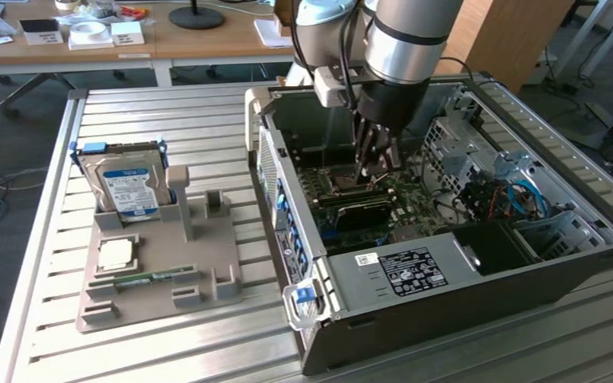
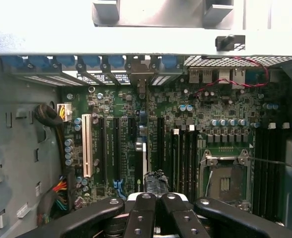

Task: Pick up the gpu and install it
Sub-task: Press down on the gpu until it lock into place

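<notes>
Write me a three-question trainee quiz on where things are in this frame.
1. True or false: the hard drive lies flat inside the computer case.
2. Where is the gripper? A over the gray holder; B inside the open case, above the motherboard; C over the wooden desk.
3. Fill in: the gripper's fingers are ___.
Key: 1 false, it stands upright in the holder; 2 B; 3 shut.
</notes>
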Tool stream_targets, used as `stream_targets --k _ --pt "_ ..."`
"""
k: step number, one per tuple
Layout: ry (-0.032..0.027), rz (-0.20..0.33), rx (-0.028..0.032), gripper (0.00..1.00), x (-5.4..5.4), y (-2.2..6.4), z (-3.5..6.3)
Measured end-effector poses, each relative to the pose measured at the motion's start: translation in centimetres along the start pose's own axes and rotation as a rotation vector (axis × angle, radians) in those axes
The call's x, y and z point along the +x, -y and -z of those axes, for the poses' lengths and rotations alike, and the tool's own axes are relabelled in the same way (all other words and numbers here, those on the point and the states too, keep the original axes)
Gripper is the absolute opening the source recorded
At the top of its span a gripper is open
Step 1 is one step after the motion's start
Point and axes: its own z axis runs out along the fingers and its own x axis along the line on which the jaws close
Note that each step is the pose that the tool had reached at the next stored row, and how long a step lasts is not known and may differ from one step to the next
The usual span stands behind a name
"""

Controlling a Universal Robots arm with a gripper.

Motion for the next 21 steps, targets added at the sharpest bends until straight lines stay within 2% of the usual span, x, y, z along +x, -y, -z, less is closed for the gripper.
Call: stream_targets --k 3,8,13,21 --pt "0.0003 0.000 0.0001 0.11 0.0 0.00 -0.14" --pt "0.0002 0.000 0.0001 0.11 0.0 0.00 -1.03" --pt "0.0000 0.000 0.0001 0.11 0.2 0.02 -1.16" --pt "-0.0038 -0.023 0.0007 0.11 0.2 -0.04 -1.91"
